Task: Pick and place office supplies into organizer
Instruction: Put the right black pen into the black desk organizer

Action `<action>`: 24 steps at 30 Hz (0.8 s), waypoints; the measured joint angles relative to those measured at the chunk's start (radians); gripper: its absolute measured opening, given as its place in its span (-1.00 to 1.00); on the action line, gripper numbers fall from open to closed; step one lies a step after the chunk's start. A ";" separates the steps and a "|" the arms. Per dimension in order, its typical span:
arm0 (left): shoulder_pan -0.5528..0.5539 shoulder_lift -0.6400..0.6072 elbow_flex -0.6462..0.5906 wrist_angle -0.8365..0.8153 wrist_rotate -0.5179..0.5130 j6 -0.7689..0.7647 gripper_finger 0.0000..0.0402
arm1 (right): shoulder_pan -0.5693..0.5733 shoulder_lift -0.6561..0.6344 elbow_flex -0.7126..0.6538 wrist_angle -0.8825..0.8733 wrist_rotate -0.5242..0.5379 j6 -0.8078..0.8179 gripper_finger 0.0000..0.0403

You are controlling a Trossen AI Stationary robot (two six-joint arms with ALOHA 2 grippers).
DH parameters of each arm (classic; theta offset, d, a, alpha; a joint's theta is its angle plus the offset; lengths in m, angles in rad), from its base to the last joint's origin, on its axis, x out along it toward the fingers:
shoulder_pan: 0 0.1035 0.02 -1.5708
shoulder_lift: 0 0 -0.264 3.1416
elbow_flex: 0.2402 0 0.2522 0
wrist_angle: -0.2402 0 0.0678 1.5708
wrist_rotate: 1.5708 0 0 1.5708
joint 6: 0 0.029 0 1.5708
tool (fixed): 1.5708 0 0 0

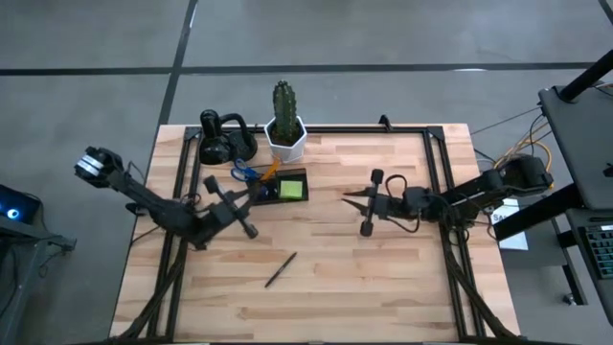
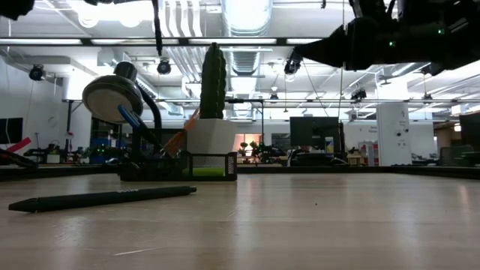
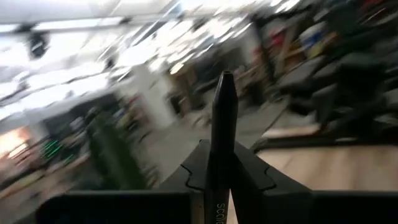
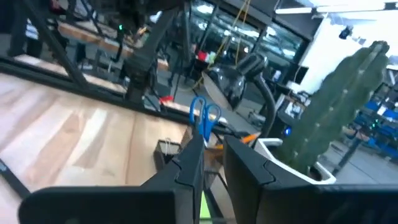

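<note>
My left gripper (image 1: 251,198) hovers just left of the dark organizer (image 1: 287,185) and is shut on a black pen (image 3: 222,124). The organizer holds a lime-green sticky-note pad (image 1: 292,190), blue-handled scissors (image 4: 204,115) and an orange pencil (image 2: 176,141) that stand up out of it. A second black pen (image 1: 281,269) lies flat on the wood near the table's front. My right gripper (image 1: 351,199) floats right of the organizer, pointing at it, its fingers (image 4: 189,165) a narrow gap apart with nothing between them. My left gripper pinches the black pen between its two fingers (image 3: 194,169). The pen lies along the fingers, and its far end (image 3: 225,87) sticks out well beyond their tips. The pen is lifted clear of the table, pointing slightly upward.
A white hexagonal pot (image 1: 286,142) with a tall cactus (image 1: 284,101) stands right behind the organizer. A black looped gadget (image 1: 225,139) sits at the far left. A dark frame rail (image 1: 436,168) runs along the table's edges. Bare wood (image 1: 383,278) lies toward the near side.
</note>
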 joint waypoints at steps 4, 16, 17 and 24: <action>0.018 0.110 0.082 0.000 -0.161 0.015 -0.91 | -0.019 0.003 0.027 -0.067 0.012 0.008 -0.76; 0.120 0.270 0.194 0.002 -0.321 0.000 -0.91 | -0.134 0.000 0.054 -0.096 0.063 -0.004 -0.76; 0.137 0.277 0.195 0.002 -0.309 -0.007 -0.91 | -0.143 0.000 0.054 -0.096 0.063 0.007 -0.76; 0.266 0.335 0.187 0.002 -0.309 -0.127 -0.91 | -0.175 0.000 0.054 -0.097 0.062 0.027 -0.76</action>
